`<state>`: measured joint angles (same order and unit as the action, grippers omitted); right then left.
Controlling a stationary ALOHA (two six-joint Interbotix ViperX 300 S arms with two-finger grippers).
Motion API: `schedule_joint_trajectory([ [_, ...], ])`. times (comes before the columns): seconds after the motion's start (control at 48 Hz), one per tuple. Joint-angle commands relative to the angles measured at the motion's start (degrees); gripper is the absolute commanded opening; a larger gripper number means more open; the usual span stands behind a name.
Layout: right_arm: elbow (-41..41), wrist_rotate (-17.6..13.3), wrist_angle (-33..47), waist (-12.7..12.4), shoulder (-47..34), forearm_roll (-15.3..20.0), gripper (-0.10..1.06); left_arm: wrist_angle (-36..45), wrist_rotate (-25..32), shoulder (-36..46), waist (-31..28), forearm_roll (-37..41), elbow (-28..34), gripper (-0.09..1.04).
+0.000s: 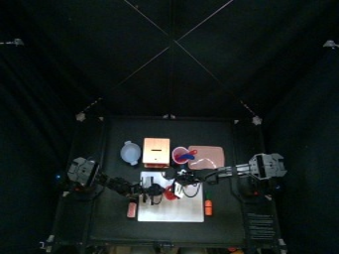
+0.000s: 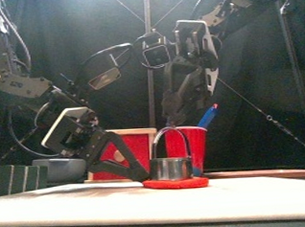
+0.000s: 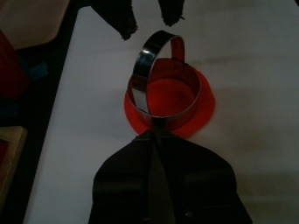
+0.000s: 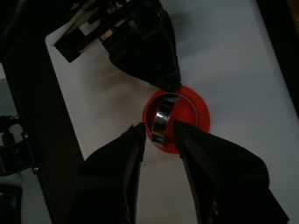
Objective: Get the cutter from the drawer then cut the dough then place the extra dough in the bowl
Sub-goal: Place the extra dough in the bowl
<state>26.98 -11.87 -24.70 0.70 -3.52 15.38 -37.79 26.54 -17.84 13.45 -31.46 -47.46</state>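
Note:
A flat red dough disc (image 2: 175,182) lies on the white cutting board (image 2: 70,201). The round metal cutter (image 2: 173,167) stands on the dough, its flat metal handle arching upward. My left gripper (image 3: 152,138) comes in low from the left, jaws shut together on the near rim of the dough (image 3: 198,109). My right gripper (image 4: 160,131) hangs open just above the cutter (image 4: 163,118), one jaw on either side of the handle and neither touching it. In the left wrist view, the right gripper's fingertips (image 3: 122,24) show beyond the cutter (image 3: 152,66).
Behind the board stand the wooden box (image 1: 157,151) with its red drawer front (image 2: 125,150), the blue-grey bowl (image 1: 130,152) to its left, the red cup (image 2: 198,142) holding a blue knife (image 2: 209,114), and the pink tray (image 1: 212,151) at back right.

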Motion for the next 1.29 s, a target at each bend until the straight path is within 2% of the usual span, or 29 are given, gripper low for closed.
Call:
schedule_joint_trajectory([
  [0.021, -1.9, -0.1, 0.0, 0.1, 0.5, 0.1, 0.72, 0.2, 0.0, 0.3, -0.4, -0.1, 0.9, 0.56],
  [0.875, -6.6, -0.1, -5.9, 0.4, -4.4, -0.3, 0.69, 0.8, -0.2, 0.1, -0.5, -0.1, 0.9, 0.56],
  [0.979, -6.6, -0.1, -6.1, 0.4, -4.5, -0.3, 0.63, 0.9, -0.2, 0.1, -0.5, -0.1, 0.9, 0.56],
  [1.188, -6.6, 0.0, -6.4, 0.5, -4.5, -0.3, 0.42, 0.8, -0.3, 0.0, -0.5, -0.1, 0.9, 0.56],
  [1.292, -6.7, 0.1, -6.9, 0.5, -3.9, -0.4, 0.38, 0.8, -0.3, 0.0, -0.5, -0.1, 0.8, 0.56],
])
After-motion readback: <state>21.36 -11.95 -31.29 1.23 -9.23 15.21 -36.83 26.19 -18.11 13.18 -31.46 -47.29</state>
